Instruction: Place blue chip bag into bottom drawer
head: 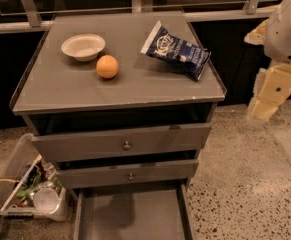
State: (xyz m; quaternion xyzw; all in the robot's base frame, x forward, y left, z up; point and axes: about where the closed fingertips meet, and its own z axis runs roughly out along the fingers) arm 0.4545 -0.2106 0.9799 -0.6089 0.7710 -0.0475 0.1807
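The blue chip bag (177,51) lies flat on the right rear part of the grey cabinet's top (60,91), white lettering up. The bottom drawer (130,219) is pulled out at floor level, and its flat grey floor shows with nothing on it. My gripper (270,96), cream coloured, hangs off the cabinet's right side well above the height of the top. It is well apart from the bag and holds nothing I can see.
An orange (107,66) and a white bowl (83,46) sit on the top to the left of the bag. Two upper drawers (127,145) with round knobs stand slightly ajar. A clear bin of clutter (30,194) stands on the floor at the left. Speckled floor lies to the right.
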